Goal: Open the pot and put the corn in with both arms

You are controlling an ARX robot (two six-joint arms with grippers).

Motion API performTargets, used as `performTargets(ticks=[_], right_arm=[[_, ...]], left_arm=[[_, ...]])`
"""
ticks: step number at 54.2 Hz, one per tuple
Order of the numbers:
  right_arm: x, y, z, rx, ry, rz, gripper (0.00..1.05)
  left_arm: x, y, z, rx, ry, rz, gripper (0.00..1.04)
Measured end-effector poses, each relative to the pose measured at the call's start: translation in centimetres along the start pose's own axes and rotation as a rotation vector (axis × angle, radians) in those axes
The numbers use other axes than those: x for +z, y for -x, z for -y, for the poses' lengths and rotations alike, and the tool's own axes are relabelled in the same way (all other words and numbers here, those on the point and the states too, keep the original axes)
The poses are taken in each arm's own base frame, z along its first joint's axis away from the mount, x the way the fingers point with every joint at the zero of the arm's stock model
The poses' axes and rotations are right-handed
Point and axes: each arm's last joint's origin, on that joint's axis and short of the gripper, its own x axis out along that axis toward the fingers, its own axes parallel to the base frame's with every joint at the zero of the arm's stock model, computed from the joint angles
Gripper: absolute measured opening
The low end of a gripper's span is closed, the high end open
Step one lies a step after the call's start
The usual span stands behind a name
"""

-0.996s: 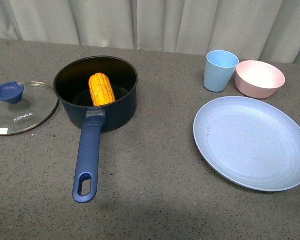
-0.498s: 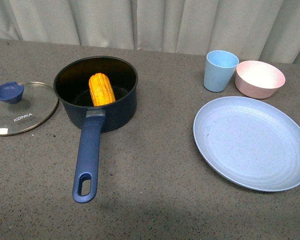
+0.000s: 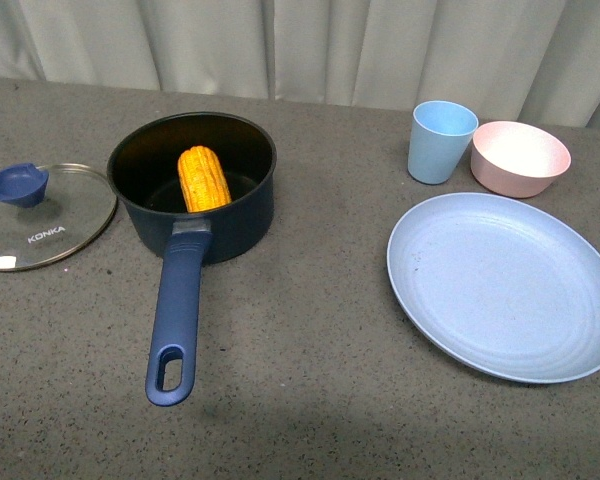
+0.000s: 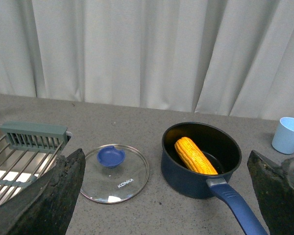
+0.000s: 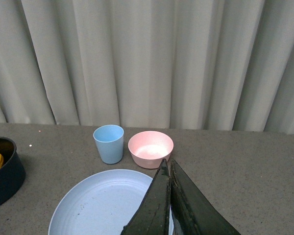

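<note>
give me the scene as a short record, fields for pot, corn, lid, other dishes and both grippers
pot: dark blue saucepan, uncovered, handle pointing toward the robot
corn: one yellow cob leaning inside the pot
lid: glass lid with blue knob, flat on the table left of the pot
other dishes: light-blue cup, pink bowl, light-blue plate, all right of the pot
left gripper: open, holding nothing, raised and facing the pot and lid
right gripper: shut, holding nothing, above the plate

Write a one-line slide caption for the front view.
Corn cob lying in the open navy saucepan, its glass lid set on the table beside it; blue plate, cup and pink bowl stand apart.
</note>
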Motion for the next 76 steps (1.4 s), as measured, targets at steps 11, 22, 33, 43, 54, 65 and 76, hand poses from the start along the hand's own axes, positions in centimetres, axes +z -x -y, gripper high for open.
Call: performTargets(ticks=[11,22,33,43,54,65,76], right_arm=[[-0.4,0.8,0.0,0.0,0.0,-0.03,0.01],[-0.3,1.2,0.0,0.002,0.0,-0.006,0.01],[-0.3,1.2,0.0,0.002,0.001,-0.006,0.32],[-0.3,1.2,0.0,0.002,0.0,-0.006,0.68],[-0.3,1.2,0.0,0.002,0.0,-0.006,0.95],[-0.3,1.2,0.0,0.002,0.0,-0.006,0.95],[-0.3,1.2,0.0,0.002,0.0,-0.006,0.95]], left_arm=[[0.0,0.0,0.0,0.0,0.0,0.0,0.98],[0.0,0.0,0.0,0.0,0.0,0.0,0.98],[0.0,0.0,0.0,0.0,0.0,0.0,0.98],[0.0,0.0,0.0,0.0,0.0,0.0,0.98],[0.0,0.0,0.0,0.0,0.0,0.0,0.98],[0.0,0.0,0.0,0.0,0.0,0.0,0.98],[0.0,0.0,0.0,0.0,0.0,0.0,0.98]])
